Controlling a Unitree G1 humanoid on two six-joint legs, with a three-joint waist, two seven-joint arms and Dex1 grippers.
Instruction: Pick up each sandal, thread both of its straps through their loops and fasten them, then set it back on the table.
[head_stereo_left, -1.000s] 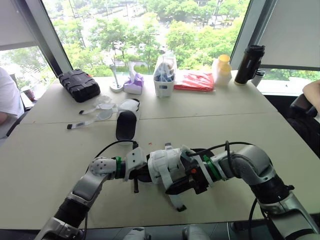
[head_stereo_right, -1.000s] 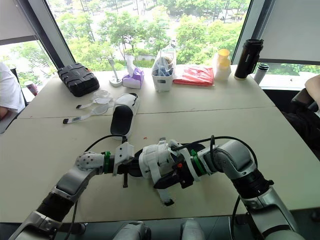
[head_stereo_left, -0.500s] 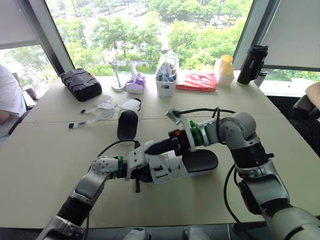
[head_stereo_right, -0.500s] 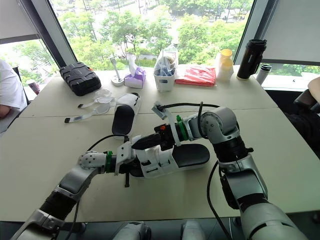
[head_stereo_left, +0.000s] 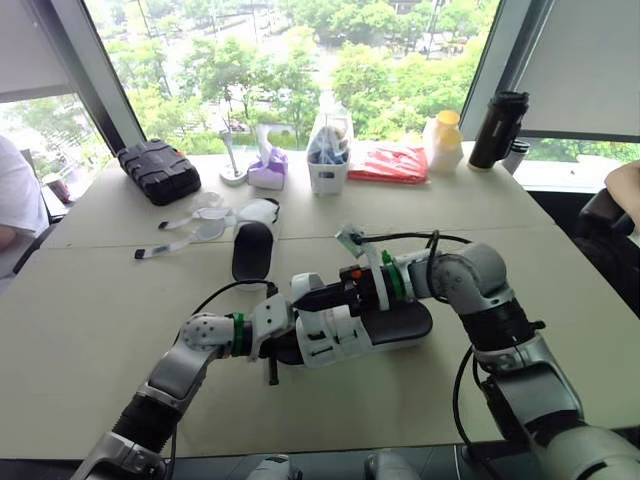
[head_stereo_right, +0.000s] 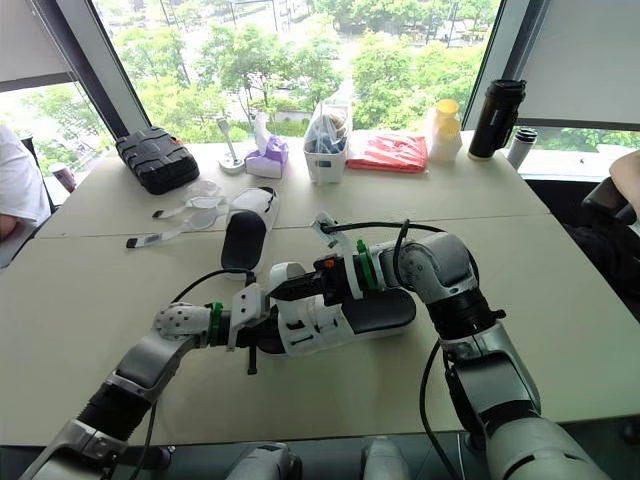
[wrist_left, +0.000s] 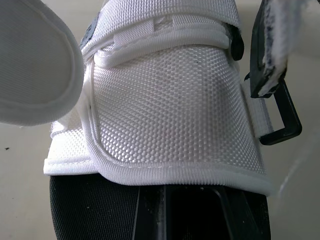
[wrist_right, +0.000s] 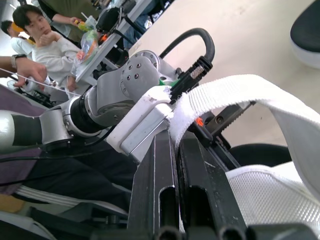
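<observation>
The sandal (head_stereo_left: 385, 322) sits in the middle of the frame on the pale table (head_stereo_left: 90, 300), black footbed up and white mesh upper toward the left. From the lower left, the left gripper (head_stereo_left: 281, 343) rests closed on the sandal's near end, at the black sole. The right gripper (head_stereo_left: 308, 297) reaches in from the right, just above the upper. Its two black fingers (wrist_right: 167, 165) are pinched together on the end of a white strap (wrist_right: 235, 92), which is lifted off the shoe. A black buckle loop (wrist_left: 278, 122) hangs at the side of the mesh. The second sandal (head_stereo_left: 251, 248) lies apart, higher and left of centre, with a black case (head_stereo_left: 158, 170) in the upper left.
</observation>
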